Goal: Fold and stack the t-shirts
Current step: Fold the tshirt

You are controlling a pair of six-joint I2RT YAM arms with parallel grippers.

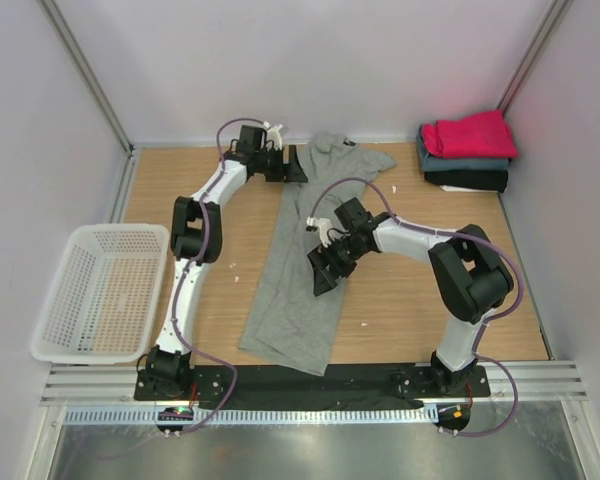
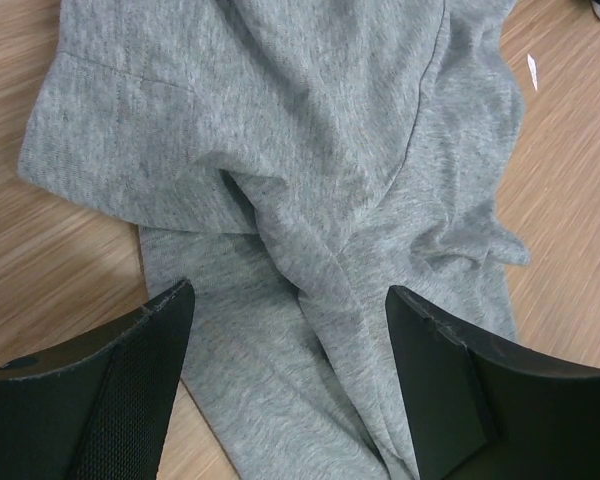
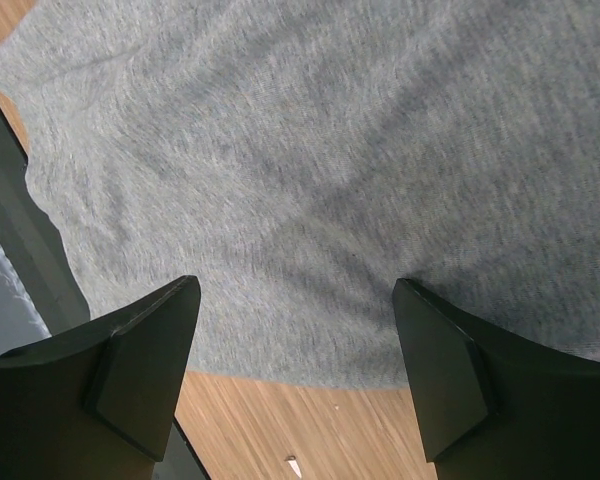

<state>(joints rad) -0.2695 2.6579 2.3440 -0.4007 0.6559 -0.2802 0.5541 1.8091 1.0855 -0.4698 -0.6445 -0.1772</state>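
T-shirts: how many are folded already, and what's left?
Done: the folded stack of magenta-red, slate-blue and black cotton t-shirts in the far corner. In hand: nothing gripped; left gripper and right gripper, both open, hover over the long heather-grey t-shirt. Left: folding and stacking it.

Hidden and cropped
Black folded cotton tee (image 1: 467, 181) lies mostly under the slate-blue folded tee (image 1: 460, 162); the long heather-grey cotton tee (image 2: 310, 150) overruns both wrist views.

- Top camera looks down from high behind the near edge, whole table (image 1: 410, 300) in frame.
- Left wrist camera sits close over the grey t-shirt (image 2: 310, 150) — far end.
- Right wrist camera, equally close, shares that shirt — near end.
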